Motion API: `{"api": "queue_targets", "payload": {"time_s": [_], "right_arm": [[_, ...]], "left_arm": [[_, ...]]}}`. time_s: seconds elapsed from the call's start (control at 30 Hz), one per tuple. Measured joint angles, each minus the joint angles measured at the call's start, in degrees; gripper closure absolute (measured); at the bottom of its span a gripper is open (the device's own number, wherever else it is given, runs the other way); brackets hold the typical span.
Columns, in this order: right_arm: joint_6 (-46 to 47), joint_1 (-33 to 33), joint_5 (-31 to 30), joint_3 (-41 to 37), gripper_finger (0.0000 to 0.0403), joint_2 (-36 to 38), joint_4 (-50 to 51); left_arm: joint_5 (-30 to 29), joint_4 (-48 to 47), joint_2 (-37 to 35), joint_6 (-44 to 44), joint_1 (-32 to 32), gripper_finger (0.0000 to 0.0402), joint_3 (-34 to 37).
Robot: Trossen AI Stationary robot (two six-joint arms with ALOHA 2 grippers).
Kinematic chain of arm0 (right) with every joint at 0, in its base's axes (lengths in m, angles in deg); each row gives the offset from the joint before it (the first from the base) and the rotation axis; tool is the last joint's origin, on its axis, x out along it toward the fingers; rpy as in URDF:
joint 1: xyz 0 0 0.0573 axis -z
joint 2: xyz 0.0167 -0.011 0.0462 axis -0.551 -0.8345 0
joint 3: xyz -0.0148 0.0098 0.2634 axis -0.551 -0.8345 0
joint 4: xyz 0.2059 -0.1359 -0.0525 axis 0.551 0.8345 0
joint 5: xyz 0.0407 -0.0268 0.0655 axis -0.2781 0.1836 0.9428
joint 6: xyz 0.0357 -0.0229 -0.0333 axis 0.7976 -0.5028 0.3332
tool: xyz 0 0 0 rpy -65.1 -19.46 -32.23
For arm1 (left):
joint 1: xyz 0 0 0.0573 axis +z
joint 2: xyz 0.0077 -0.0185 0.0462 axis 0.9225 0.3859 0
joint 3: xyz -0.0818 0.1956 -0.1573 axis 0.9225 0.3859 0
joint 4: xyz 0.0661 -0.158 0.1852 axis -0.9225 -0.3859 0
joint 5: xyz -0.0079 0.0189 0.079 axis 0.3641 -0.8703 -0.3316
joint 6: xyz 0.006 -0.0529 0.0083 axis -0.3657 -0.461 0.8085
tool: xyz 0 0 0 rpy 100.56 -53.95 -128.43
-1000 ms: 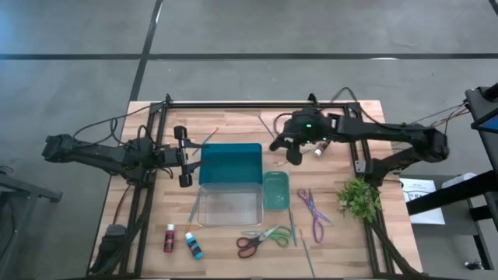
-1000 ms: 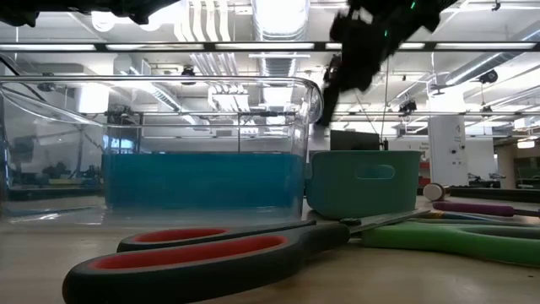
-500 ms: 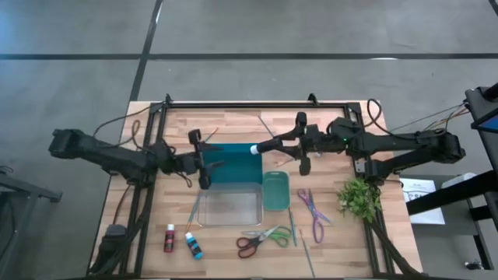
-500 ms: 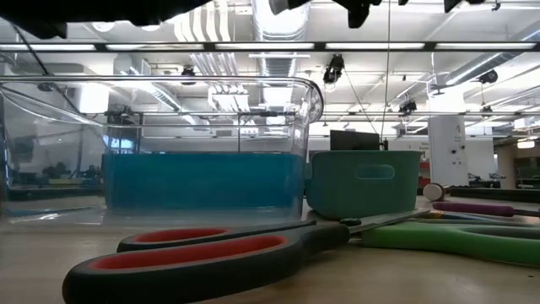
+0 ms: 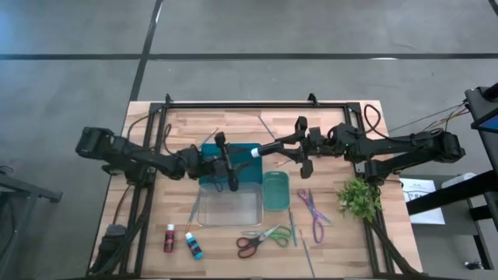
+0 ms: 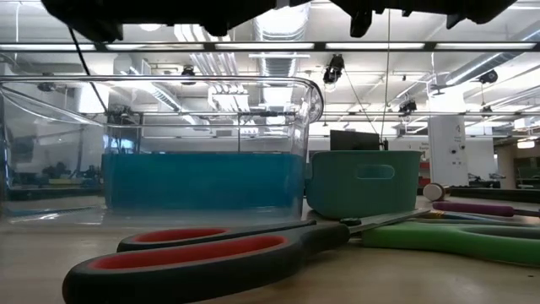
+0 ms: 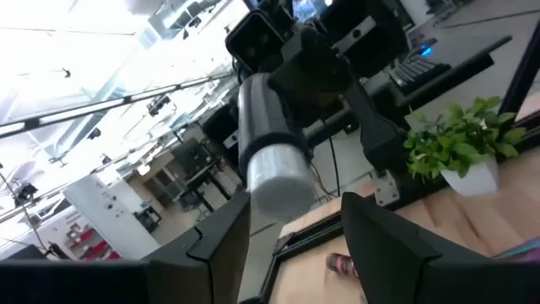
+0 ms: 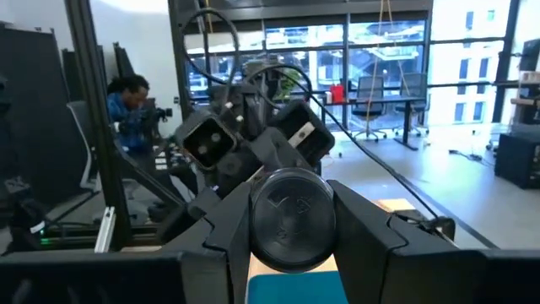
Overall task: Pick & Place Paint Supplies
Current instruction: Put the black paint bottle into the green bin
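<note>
A dark paint bottle [image 5: 265, 147] with a white cap is held lengthwise between the fingers of the right gripper [image 5: 302, 146], above the right edge of the teal container [image 5: 230, 159]; in the right wrist view the bottle's round dark base [image 8: 293, 218] is seen clamped between the two fingers. The left gripper [image 5: 226, 162] is held over the same teal container, facing the bottle, its fingers parted to a middling width with nothing between them. From the left wrist the white cap [image 7: 274, 173] is seen just beyond the fingers [image 7: 384, 241], not gripped by them.

On the table [image 5: 156, 132], a red bottle [image 5: 169, 238] and a blue bottle [image 5: 193, 246] are laid near the front left corner. The red-and-green scissors [image 5: 263, 239] are laid in front of the clear container [image 5: 228, 208], and the purple scissors [image 5: 313, 211] to the right of the small green bin [image 5: 275, 190]. Thin brushes [image 5: 293, 227] are scattered between the two pairs of scissors. A leafy sprig [image 5: 359, 197] is seen at the right edge.
</note>
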Motion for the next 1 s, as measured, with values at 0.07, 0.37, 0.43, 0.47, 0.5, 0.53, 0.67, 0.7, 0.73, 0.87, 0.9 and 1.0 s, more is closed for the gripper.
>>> {"api": "queue_targets", "payload": {"time_s": [0.07,0.37,0.43,0.47,0.5,0.53,0.67,0.7,0.73,0.87,0.9,1.0], "right_arm": [[0.0,-0.2,0.0,-0.2,0.0283,0.2,-0.3],[0.0,-0.2,0.1,-0.5,0.0283,0.1,0.1],[-0.1,-0.2,0.9,-0.5,0.0283,0.1,0.1],[-0.1,-0.2,1.3,-0.3,0.0283,0.1,0.0],[-0.2,-0.2,1.4,-0.1,0.0283,0.1,-0.1],[-0.3,-0.3,1.5,0.0,0.0283,0.1,-0.1],[-0.8,-0.6,1.8,0.1,0.0283,0.2,-0.2],[-0.9,-0.8,2.0,0.1,0.0283,0.2,-0.4],[-1.0,-0.9,2.5,0.1,0.0283,0.2,-0.7],[-1.3,-1.2,2.8,0.2,0.0283,0.2,-1.0],[-1.3,-1.2,2.8,0.2,0.0283,0.2,-1.1],[-1.6,-1.2,2.8,0.2,0.0283,0.2,-1.1]], "left_arm": [[0.0,0.2,1.2,0.0,0.0,0.0209,-1.6],[1.9,0.0,2.4,1.4,-0.3,0.0209,-4.7],[1.9,-0.7,2.4,1.5,-0.3,0.0209,-4.8],[1.9,-0.9,2.3,1.5,-0.3,0.0209,-4.8],[1.9,-0.9,2.2,1.5,-0.3,0.0209,-4.9],[1.9,-0.9,2.1,1.5,-0.3,0.0209,-4.9],[1.8,-1.1,2.1,1.3,-0.3,0.0209,-4.9],[1.7,-1.1,2.1,1.0,-0.3,0.0209,-4.9],[1.4,-1.1,2.1,0.9,-0.3,0.0209,-4.8],[0.9,-1.1,2.1,0.4,-0.3,0.0209,-4.8],[0.9,-1.1,2.1,0.0,-0.3,0.0209,-4.8],[0.8,-1.1,2.1,-0.7,-0.3,0.0209,-4.8]]}}
